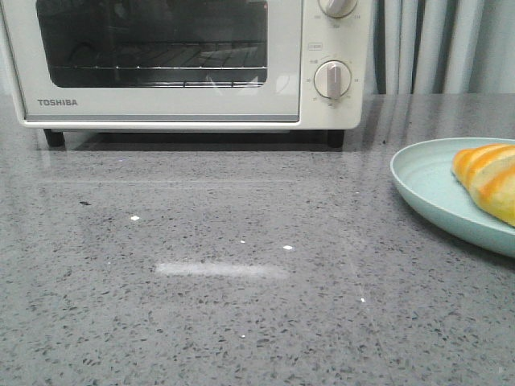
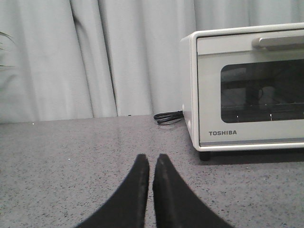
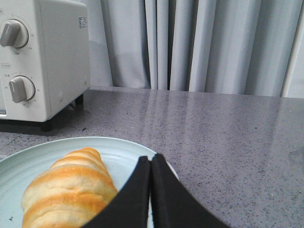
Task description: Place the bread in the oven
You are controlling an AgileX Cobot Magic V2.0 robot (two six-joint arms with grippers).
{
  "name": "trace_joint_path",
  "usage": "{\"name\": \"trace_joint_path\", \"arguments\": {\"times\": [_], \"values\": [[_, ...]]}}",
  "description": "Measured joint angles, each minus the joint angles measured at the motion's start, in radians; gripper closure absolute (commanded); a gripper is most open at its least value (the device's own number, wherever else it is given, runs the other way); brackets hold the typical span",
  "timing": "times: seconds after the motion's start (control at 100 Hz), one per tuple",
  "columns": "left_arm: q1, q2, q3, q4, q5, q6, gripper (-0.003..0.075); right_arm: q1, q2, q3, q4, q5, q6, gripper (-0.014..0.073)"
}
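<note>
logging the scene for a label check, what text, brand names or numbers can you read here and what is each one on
"TOSHIBA": on the lower left of the oven door frame, readable in the front and left wrist views.
Small markings around the knobs: too small to read.
Sticker on the oven's side: print too small to read.
No text shows on the bread or the plate.

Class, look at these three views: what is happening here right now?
Nothing is being handled yet. The bread lies on a pale blue plate to the right of the oven, whose door is closed. The right gripper is shut, just beside the bread. The left gripper is shut over bare counter.
</note>
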Motion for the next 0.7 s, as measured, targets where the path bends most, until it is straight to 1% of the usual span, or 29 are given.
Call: {"name": "trace_joint_path", "arguments": {"times": [0.07, 0.17, 0.28, 0.35, 0.45, 0.55, 0.7], "values": [[0.0, 0.0, 0.0, -0.042, -0.019, 0.0, 0.074, 0.0, 0.0, 0.0, 0.0, -0.007, 0.0, 0.0638], [0.0, 0.0, 0.0, -0.118, -0.061, -0.006, 0.074, 0.0, 0.0, 0.0, 0.0, -0.06, 0.002, 0.0638], [0.0, 0.0, 0.0, -0.197, -0.102, -0.016, 0.074, 0.0, 0.0, 0.0, 0.049, -0.101, 0.064, 0.0638], [0.0, 0.0, 0.0, -0.266, -0.138, -0.055, 0.074, 0.0, 0.0, 0.0, 0.101, -0.109, 0.123, 0.0638], [0.0, 0.0, 0.0, -0.36, -0.187, -0.15, 0.074, 0.0, 0.0, 0.0, 0.163, -0.111, 0.184, 0.0638], [0.0, 0.0, 0.0, -0.394, -0.206, -0.194, 0.074, 0.0, 0.0, 0.0, 0.205, -0.113, 0.232, 0.0638], [0.0, 0.0, 0.0, -0.404, -0.234, -0.207, 0.074, 0.0, 0.0, 0.0, 0.246, -0.157, 0.322, 0.0638]]}}
